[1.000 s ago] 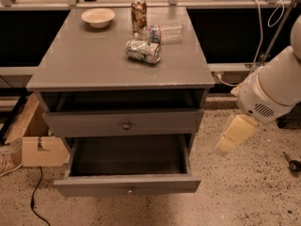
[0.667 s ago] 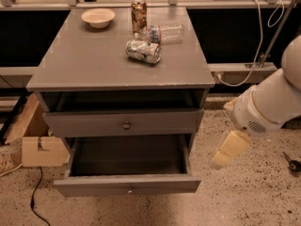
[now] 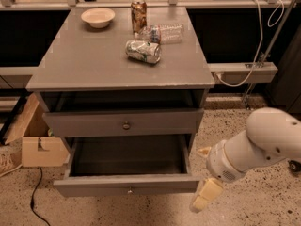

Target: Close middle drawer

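The middle drawer (image 3: 127,185) is grey, with a low front panel and a tiny pale knob at its centre. It is pulled far out, and its grey box interior (image 3: 129,154) shows with nothing in it. Above it sits the taller-fronted grey drawer (image 3: 123,123) with a dark round knob, nearly flush with the cabinet. My gripper (image 3: 205,193), pale yellow on a white arm (image 3: 256,147), hangs low just right of the open drawer's front right corner. It is not touching the drawer.
The cabinet top (image 3: 84,60) holds a white bowl (image 3: 98,17), an upright can (image 3: 138,9), a lying clear bottle (image 3: 162,33) and a crushed can (image 3: 143,51). A cardboard box (image 3: 37,145) stands on the left. A cable (image 3: 35,199) lies on the speckled floor.
My arm has come down and to the left, bringing the gripper from beside the upper drawer to the front right corner of the open middle drawer. The drawers have not moved.
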Controlling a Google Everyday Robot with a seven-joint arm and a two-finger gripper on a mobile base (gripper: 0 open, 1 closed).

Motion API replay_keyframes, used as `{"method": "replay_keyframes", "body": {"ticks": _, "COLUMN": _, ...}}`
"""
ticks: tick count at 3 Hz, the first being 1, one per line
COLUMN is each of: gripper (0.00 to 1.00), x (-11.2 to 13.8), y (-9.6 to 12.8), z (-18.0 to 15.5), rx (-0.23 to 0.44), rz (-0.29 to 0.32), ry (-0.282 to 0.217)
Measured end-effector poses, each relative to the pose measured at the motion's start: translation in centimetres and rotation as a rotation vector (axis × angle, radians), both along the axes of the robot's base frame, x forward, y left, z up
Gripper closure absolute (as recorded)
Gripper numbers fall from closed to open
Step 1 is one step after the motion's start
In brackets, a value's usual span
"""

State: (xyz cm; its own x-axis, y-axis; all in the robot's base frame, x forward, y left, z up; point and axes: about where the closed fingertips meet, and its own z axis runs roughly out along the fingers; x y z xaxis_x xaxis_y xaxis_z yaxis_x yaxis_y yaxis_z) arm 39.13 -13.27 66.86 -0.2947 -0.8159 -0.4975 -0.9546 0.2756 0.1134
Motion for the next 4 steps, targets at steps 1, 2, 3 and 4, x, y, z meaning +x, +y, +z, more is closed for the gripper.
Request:
{"method": "replay_keyframes", "body": {"ticks": 1, "gripper": 0.16, "x": -1.0, "y": 3.0, "z": -6.5, "rx": 0.055, "rz": 0.06, "ry": 0.061}}
{"method": "replay_keyframes", "body": {"ticks": 2, "gripper": 0.4, "x": -0.7, "y": 5.5, "z": -12.1, "rx": 0.104, "rz": 0.037, "ry": 0.103}}
{"method": "replay_keyframes", "body": {"ticks": 3, "gripper": 0.71, "x": -0.5, "y": 5.7, "z": -13.1, "rx": 0.115, "rz": 0.025, "ry": 0.107}}
{"method": "replay_keyframes", "body": {"ticks": 4, "gripper": 0.94, "x": -0.5, "y": 5.7, "z": -13.1, "rx": 0.115, "rz": 0.025, "ry": 0.107}}
